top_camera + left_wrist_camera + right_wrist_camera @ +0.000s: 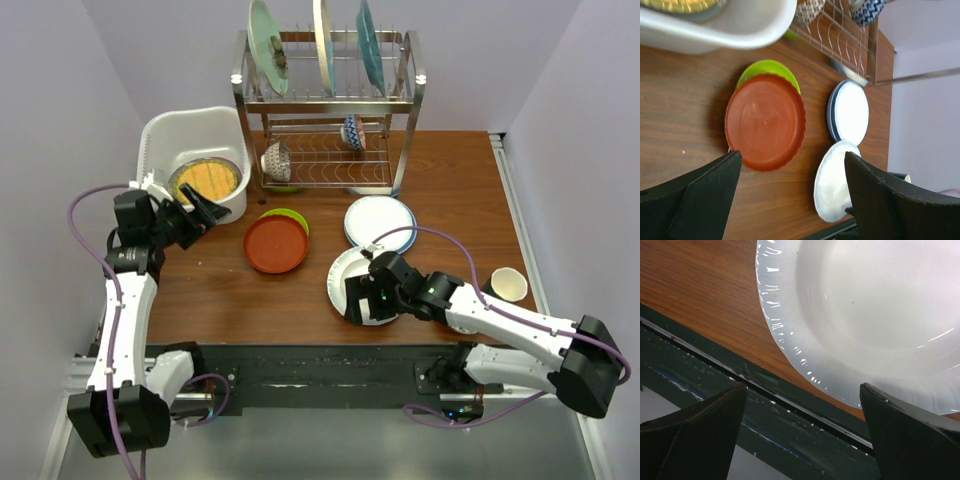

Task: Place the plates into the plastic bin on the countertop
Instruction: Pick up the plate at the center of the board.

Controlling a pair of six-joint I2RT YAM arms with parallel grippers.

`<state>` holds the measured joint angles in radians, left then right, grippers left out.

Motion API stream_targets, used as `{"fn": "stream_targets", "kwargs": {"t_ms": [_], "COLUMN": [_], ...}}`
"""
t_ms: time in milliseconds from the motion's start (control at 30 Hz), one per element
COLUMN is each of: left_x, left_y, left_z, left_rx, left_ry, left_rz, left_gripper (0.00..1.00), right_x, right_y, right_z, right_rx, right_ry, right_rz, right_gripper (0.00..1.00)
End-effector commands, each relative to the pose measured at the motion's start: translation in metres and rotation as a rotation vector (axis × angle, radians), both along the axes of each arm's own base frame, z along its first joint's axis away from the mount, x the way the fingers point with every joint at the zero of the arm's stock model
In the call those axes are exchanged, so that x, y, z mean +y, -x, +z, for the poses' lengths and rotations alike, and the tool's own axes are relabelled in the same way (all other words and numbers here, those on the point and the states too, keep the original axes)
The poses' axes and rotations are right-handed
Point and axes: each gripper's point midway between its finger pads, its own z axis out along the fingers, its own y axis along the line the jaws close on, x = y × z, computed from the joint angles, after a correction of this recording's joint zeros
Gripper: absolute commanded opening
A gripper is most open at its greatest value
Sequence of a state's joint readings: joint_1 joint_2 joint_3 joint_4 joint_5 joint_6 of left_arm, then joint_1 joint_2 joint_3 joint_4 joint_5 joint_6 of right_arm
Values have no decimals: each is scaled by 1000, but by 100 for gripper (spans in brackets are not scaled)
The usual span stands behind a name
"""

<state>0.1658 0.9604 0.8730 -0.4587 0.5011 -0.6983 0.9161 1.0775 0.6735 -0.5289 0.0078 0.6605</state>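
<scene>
Two arms reach over the countertop (450, 170). At its back stands a wire dish rack (330, 100) with three upright plates (268, 45) on top and two patterned bowls (277, 160) below. The plastic bin (160, 140) sits at the back left, a woven yellow plate (207, 180) flat inside it.

Only the top view shows the bin's contents whole. The left wrist view catches just part of the bin and the yellow plate, with the left gripper (792, 157) spread wide and empty above the orange-red plate (765, 122), which overlaps the lime green plate (765, 67).

Beside these lie a blue-rimmed plate (380, 220) and, nearer, the white plate (345, 275). From above, the right arm's wrist hides its near part. The right wrist view shows that glossy rim close to the table's edge, with the right gripper (802, 387) fully spread, touching nothing.

A cream cup (508, 285) stands far right.
</scene>
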Motion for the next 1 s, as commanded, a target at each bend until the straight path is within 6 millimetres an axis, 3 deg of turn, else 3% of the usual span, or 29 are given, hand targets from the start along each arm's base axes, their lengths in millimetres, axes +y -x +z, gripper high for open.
{"fn": "stream_targets", "kwargs": {"t_ms": [0, 467, 667, 967], "left_x": [-14, -42, -54, -57], "left_y": [17, 47, 50, 37], "left_z": [-16, -108, -133, -152], "left_rx": [11, 197, 241, 271], "left_ry": [33, 101, 108, 95], "left_rz": [-21, -43, -72, -72], "left_gripper": [88, 83, 79, 72], "right_x": [5, 9, 9, 8], "right_y": [-2, 0, 0, -1], "right_z": [5, 1, 0, -1], "right_rx": [-11, 9, 12, 11], "right_ry": [-35, -49, -44, -36], "right_rz": [-9, -4, -5, -6], "right_gripper": [99, 99, 99, 99]}}
